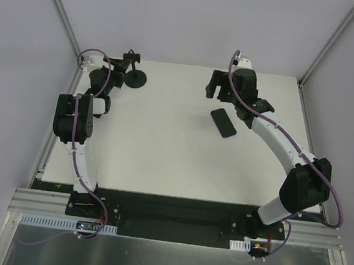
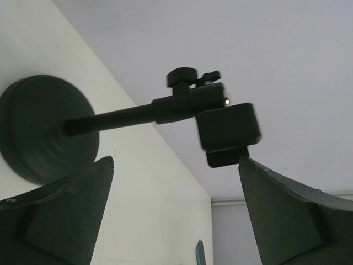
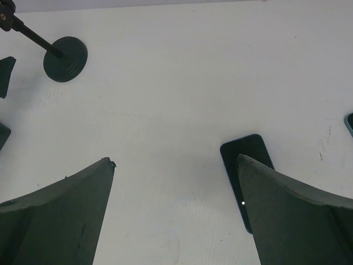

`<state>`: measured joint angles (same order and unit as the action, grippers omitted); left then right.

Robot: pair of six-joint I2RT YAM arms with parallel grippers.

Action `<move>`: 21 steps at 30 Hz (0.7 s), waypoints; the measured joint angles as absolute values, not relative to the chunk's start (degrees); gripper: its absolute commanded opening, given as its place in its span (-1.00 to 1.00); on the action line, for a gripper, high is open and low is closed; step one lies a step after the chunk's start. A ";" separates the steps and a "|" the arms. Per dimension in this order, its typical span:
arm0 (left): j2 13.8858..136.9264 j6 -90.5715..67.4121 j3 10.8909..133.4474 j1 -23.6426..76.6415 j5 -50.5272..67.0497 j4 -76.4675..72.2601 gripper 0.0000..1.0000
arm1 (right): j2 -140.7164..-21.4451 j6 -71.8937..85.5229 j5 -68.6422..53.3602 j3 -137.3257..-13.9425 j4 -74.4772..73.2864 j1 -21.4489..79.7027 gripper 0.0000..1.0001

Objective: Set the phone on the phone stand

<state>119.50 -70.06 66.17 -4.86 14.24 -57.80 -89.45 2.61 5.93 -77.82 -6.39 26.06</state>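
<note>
The phone (image 1: 223, 122), glossy black, lies flat on the white table right of centre. In the right wrist view the phone (image 3: 245, 160) is partly hidden behind my right finger. My right gripper (image 1: 216, 86) (image 3: 175, 160) is open and empty, hovering just left of and above the phone. The phone stand (image 1: 135, 77), with a round disc base and a thin stem, stands at the table's back left. In the left wrist view its base (image 2: 47, 127) and clamp holder (image 2: 229, 127) are close ahead. My left gripper (image 1: 120, 74) (image 2: 176, 160) is open and empty beside the stand.
The white table (image 1: 163, 150) ends at grey enclosure walls at the back and sides. The stand also shows far off in the right wrist view (image 3: 66, 58). A small teal edge (image 3: 349, 122) shows at that view's right border.
</note>
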 measured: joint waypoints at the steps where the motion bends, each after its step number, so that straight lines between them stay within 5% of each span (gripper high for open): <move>1: 119.72 -70.02 66.52 -4.86 14.28 -58.85 0.86 | -89.52 2.61 5.85 -77.82 -6.28 26.06 0.92; 6: 121.38 -70.26 69.01 -4.86 14.41 -64.36 0.98 | -89.65 2.81 5.52 -77.82 -6.24 26.04 0.91; 12: 125.97 -73.32 76.38 -4.82 14.66 -64.64 0.87 | -89.65 3.01 5.50 -77.82 -6.22 25.96 0.92; 16: 127.24 -74.54 77.67 -4.47 14.46 -64.27 0.59 | -89.71 3.07 5.43 -77.82 -6.17 25.96 0.92; 21: 127.26 -75.11 77.67 -4.43 14.39 -64.01 -0.26 | -89.97 3.49 5.13 -77.82 -6.17 25.96 0.91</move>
